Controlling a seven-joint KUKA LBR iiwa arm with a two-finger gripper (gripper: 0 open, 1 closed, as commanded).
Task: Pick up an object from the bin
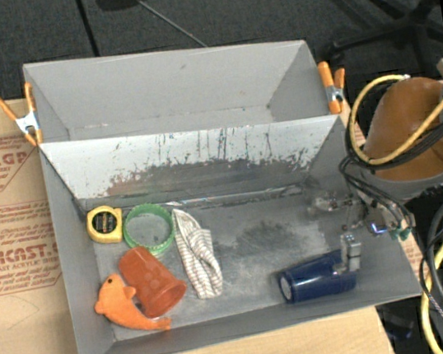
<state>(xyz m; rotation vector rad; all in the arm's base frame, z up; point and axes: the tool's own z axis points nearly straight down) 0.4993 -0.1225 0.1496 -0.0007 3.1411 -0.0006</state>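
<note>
My gripper (352, 249) hangs low at the right side of the bin, just above the right end of a dark blue cylinder (313, 281). The cylinder lies on its side near the front wall with its round end facing left. Nothing shows in the gripper's grasp.
At the left of the bin lie a yellow tape measure (105, 224), a green ring (149, 228), a crumpled white cloth (196, 253), an orange-red cup (152, 280) and an orange fish toy (118, 303). The arm's orange cover and cables crowd the right rim.
</note>
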